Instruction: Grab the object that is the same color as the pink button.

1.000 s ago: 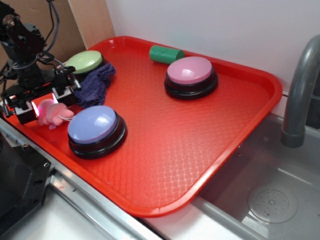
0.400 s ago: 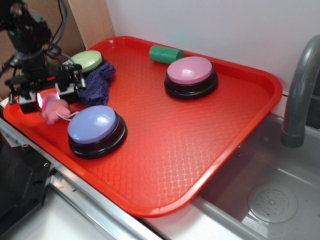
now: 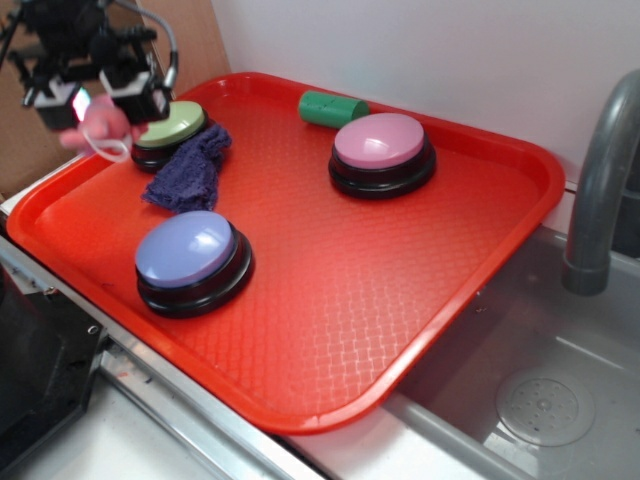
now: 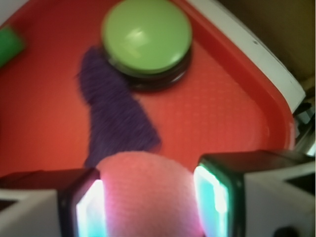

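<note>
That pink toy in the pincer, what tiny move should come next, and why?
Probably none beyond holding steady, or a slight further lift. The pincer is shut on the pink plush toy, which hangs clear above the red tray, near the green button. It matches the pink button in color, so the grab looks done.
</note>
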